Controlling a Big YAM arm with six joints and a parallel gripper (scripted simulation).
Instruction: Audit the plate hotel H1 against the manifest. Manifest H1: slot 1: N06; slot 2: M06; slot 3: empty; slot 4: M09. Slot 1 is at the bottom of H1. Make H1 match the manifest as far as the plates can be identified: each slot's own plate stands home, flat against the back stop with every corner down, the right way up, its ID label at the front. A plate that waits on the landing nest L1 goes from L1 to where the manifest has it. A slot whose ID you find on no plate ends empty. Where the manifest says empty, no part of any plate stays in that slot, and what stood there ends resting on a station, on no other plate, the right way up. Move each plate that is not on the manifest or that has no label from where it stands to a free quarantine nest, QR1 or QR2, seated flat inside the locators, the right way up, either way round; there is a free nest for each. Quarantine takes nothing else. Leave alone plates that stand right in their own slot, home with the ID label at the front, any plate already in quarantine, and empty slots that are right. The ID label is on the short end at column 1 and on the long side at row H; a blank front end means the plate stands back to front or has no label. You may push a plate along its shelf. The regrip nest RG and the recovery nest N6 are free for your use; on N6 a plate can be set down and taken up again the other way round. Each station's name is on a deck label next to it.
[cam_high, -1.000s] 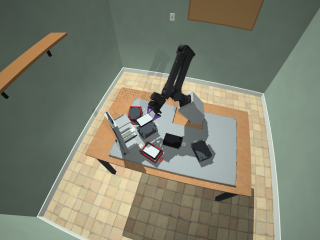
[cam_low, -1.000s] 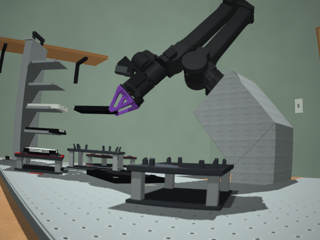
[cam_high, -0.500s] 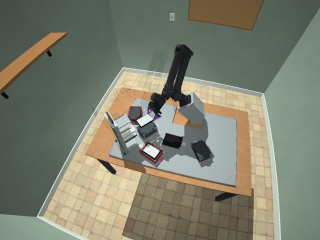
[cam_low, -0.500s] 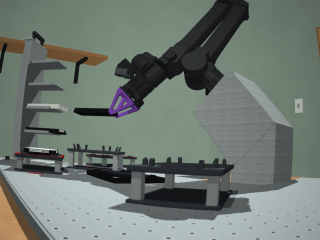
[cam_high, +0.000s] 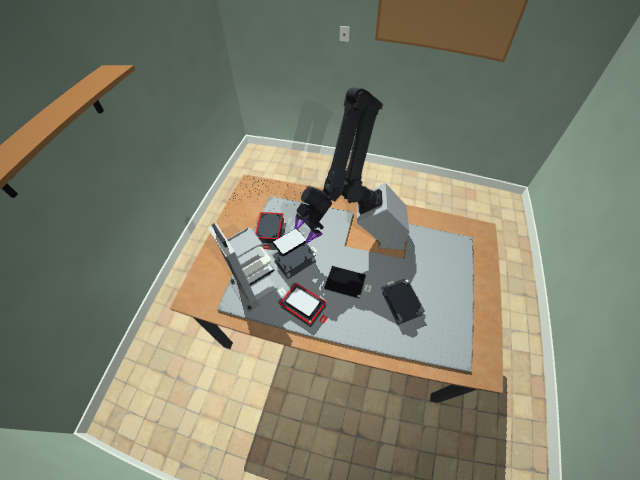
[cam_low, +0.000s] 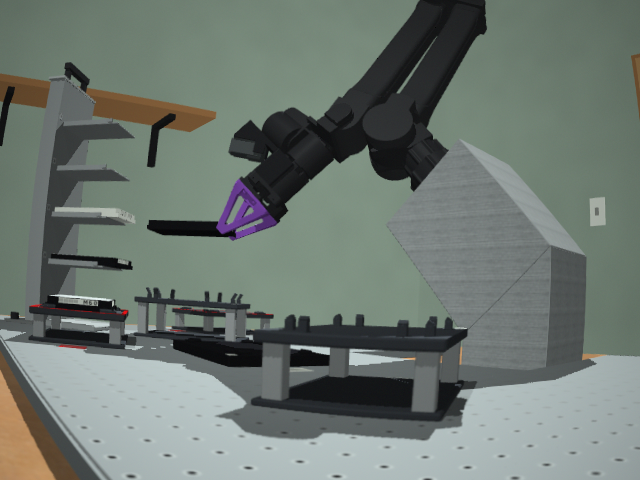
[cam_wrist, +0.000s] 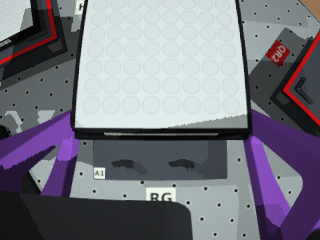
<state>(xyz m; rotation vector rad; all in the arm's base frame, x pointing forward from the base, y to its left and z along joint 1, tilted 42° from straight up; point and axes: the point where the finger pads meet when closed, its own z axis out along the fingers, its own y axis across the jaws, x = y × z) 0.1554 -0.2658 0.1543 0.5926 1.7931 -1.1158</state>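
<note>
Holding: your pincer (cam_low: 233, 233) grips the plate (cam_low: 181, 227) by its sides, level, high above the RG nest (cam_wrist: 160, 160) near the worktop's (cam_high: 444, 330) far-left corner.
Risk: a tilt could slip it.

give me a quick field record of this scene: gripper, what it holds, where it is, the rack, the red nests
gripper: purple fingers shut on a plate, set wide across it
held plate: black-rimmed, white top, level, in the air
position: above the nest by the RG label, not touching it
rack: tall grey rack; white plate on one shelf, dark plate on the shelf below, upper shelves bare
near red nest: holds a plate with a label on its side
far red nest: no plate in it
</note>
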